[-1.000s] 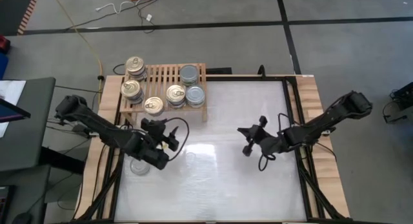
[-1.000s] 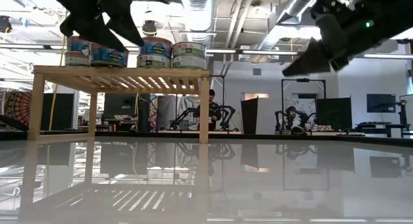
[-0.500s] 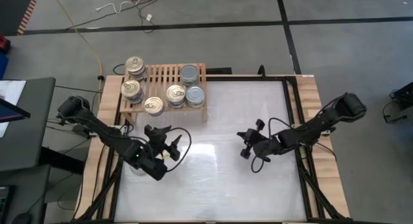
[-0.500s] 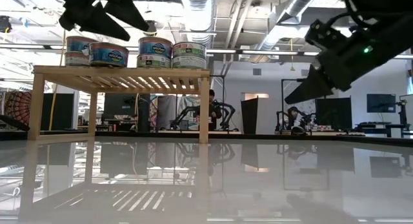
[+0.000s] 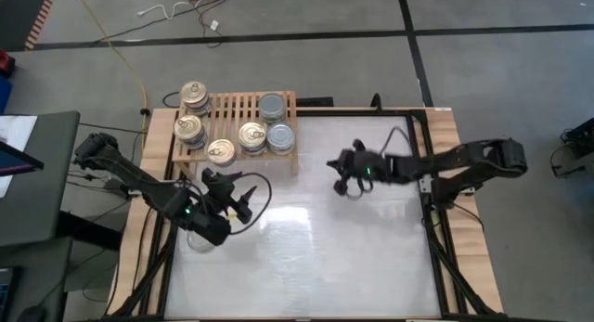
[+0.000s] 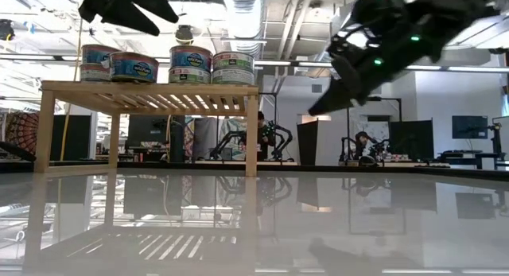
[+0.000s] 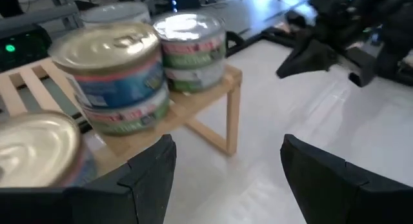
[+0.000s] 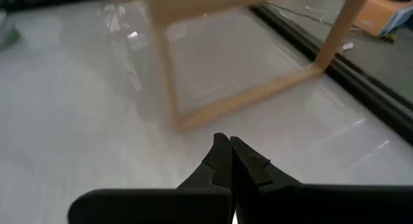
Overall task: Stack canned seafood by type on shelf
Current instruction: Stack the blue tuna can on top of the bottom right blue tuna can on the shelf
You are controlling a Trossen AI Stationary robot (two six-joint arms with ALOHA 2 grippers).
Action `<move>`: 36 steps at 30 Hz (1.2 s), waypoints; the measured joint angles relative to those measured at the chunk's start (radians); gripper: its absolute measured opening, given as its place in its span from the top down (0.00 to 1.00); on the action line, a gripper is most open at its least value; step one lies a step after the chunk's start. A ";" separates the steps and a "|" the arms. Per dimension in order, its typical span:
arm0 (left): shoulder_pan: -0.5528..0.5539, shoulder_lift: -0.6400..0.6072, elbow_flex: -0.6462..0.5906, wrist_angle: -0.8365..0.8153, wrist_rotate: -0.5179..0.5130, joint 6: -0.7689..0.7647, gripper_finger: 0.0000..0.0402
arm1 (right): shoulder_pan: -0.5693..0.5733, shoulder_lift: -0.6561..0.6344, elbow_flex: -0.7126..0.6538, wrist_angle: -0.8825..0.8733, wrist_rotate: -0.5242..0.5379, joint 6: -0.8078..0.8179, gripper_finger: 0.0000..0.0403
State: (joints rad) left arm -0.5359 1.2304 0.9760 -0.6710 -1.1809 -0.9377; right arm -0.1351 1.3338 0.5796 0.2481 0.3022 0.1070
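In the lower left of the high view, the left gripper (image 5: 243, 203) hangs over the white bench (image 5: 316, 257), jaws apart and empty. Above it, in the upper left, the shelf (image 5: 236, 111) carries the canned seafood (image 5: 252, 135), gold-topped tins left, grey-topped tins right. Right of centre, the right gripper (image 5: 342, 186) hovers near the shelf's right end, jaws together, holding nothing.

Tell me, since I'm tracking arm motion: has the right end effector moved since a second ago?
Yes. The right end effector has moved toward the shelf.
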 joint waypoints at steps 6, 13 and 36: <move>0.036 -0.079 0.000 0.001 0.000 0.060 0.33 | -0.164 0.000 0.232 -0.253 -0.204 -0.011 0.96; 0.087 -0.185 0.000 0.114 0.094 -0.018 0.33 | -0.214 -0.002 0.560 -0.638 -0.278 -0.020 0.93; 0.314 -0.289 -0.001 0.269 0.255 0.029 0.37 | -0.113 0.034 0.758 -0.653 -0.323 0.262 0.84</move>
State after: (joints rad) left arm -0.2215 0.9412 0.9749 -0.4019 -0.9261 -0.9088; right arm -0.2477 1.3679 1.3372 -0.4048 -0.0207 0.3688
